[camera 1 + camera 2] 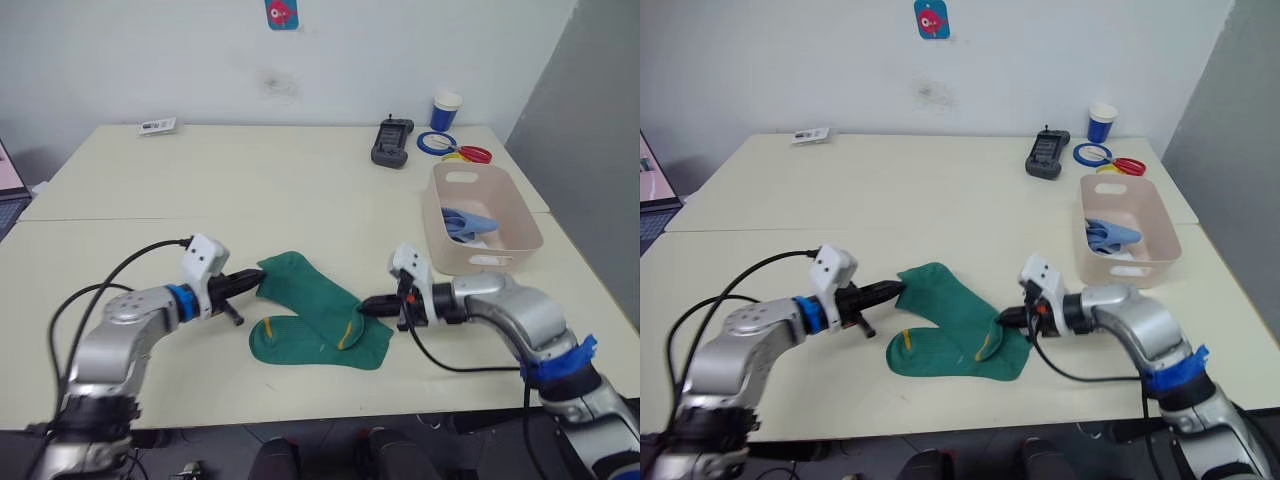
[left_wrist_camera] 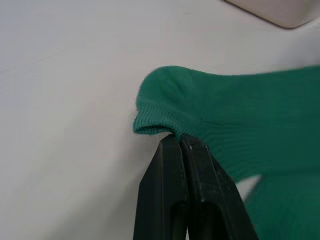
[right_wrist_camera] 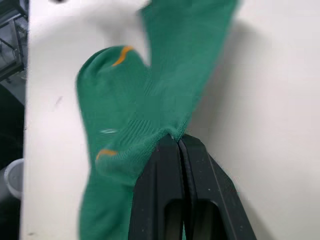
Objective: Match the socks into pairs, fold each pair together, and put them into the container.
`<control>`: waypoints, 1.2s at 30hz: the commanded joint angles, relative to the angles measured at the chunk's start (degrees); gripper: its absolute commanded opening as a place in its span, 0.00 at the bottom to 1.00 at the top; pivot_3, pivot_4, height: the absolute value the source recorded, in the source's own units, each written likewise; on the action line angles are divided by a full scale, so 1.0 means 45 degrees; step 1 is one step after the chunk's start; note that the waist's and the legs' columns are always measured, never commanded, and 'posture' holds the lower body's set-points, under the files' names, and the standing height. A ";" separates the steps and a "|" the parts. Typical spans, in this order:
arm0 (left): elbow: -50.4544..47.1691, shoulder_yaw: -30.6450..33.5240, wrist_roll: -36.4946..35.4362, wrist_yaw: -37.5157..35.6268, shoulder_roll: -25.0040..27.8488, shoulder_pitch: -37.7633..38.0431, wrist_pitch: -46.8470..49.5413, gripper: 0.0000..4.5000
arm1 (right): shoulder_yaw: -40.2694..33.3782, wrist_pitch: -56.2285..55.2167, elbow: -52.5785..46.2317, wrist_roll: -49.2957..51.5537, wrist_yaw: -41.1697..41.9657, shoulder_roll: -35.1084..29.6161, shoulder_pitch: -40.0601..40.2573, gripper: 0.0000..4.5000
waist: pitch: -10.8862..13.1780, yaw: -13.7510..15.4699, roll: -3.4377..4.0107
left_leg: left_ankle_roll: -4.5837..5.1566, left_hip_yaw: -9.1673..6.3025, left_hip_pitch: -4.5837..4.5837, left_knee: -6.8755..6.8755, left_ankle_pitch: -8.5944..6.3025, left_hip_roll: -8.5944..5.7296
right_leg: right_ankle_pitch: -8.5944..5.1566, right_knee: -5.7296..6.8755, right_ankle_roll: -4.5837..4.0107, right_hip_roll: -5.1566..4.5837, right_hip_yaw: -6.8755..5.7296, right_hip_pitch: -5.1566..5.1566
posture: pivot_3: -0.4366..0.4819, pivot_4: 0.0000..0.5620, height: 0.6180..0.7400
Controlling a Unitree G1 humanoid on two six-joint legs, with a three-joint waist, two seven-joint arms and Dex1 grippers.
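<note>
Nearest the camera, in the lower middle of the head views, lay the dark green socks (image 1: 318, 318) with yellow marks, overlapping on the cream table (image 1: 250, 190). Our left gripper (image 1: 254, 280), at lower left, was clenched on one sock's ribbed cuff, and our right gripper (image 1: 372, 306), at lower right, was pinched tight on the fabric edge at the opposite side. The pink-beige container (image 1: 482, 217) stood at the right of the frame, well apart from the green pair, with light blue socks (image 1: 468, 222) already inside. We judged the fold under way. Each pinch caught only a thin edge, so a pull could slip the cloth free, or lift one sock alone and leave the pair misaligned.
</note>
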 commanded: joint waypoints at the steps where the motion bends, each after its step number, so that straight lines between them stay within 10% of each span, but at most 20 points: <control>1: -0.2075 0.0568 -0.1021 0.0719 -0.0091 0.0632 0.1063 0.00 | -0.0031 -0.1271 0.1917 -0.0524 0.0723 0.0141 -0.1339 0.01 | 0.0003 0.0005 0.0000 | 0.0000 -0.0001 -0.0001 0.0000 0.0000 -0.0004 | 0.0000 0.0003 0.0000 -0.0004 -0.0006 0.0001 | 0.48 0.27 1.00; 11: -0.6657 0.0898 -0.4734 0.3187 -0.0974 0.3490 0.4870 0.00 | 0.0512 -0.4892 0.9018 -0.2500 0.2687 0.1737 -0.5326 0.01 | 0.0010 -0.0040 0.0005 | 0.0001 -0.0014 -0.0004 -0.0001 -0.0001 0.0002 | 0.0001 -0.0016 -0.0002 -0.0005 0.0018 0.0001 | 0.48 0.27 1.00; 19: -0.6075 -0.1090 -0.3428 0.2875 -0.0350 0.4415 0.3529 0.00 | 0.0529 -0.7114 1.1887 -0.3851 0.3213 0.3099 -0.6370 0.15 | 0.0026 -0.0052 0.0031 | 0.0001 -0.0010 0.0007 0.0003 0.0000 -0.0007 | 0.0005 0.0005 -0.0018 -0.0004 0.0005 0.0003 | 0.48 0.27 1.00; 30: -0.4722 0.1025 -0.5133 -0.0638 0.2578 0.4070 0.3363 0.69 | -0.0590 -0.6187 0.8042 -0.3576 0.2902 0.1925 -0.4576 1.00 | 0.0041 0.0002 0.0055 | 0.0000 -0.0014 0.0001 -0.0003 0.0000 0.0000 | -0.0009 0.0005 -0.0039 -0.0007 -0.0012 -0.0008 | 0.48 0.27 1.00; 36: -0.1228 0.0710 -0.5374 -0.2436 0.4269 -0.0036 0.3332 0.82 | -0.0647 -0.4687 0.1254 -0.2742 0.2933 0.0559 -0.0580 1.00 | 0.0056 0.0203 0.0075 | 0.0000 -0.0023 -0.0013 -0.0006 0.0000 -0.0005 | -0.0019 0.0001 -0.0043 0.0001 -0.0045 -0.0007 | 0.48 0.27 1.00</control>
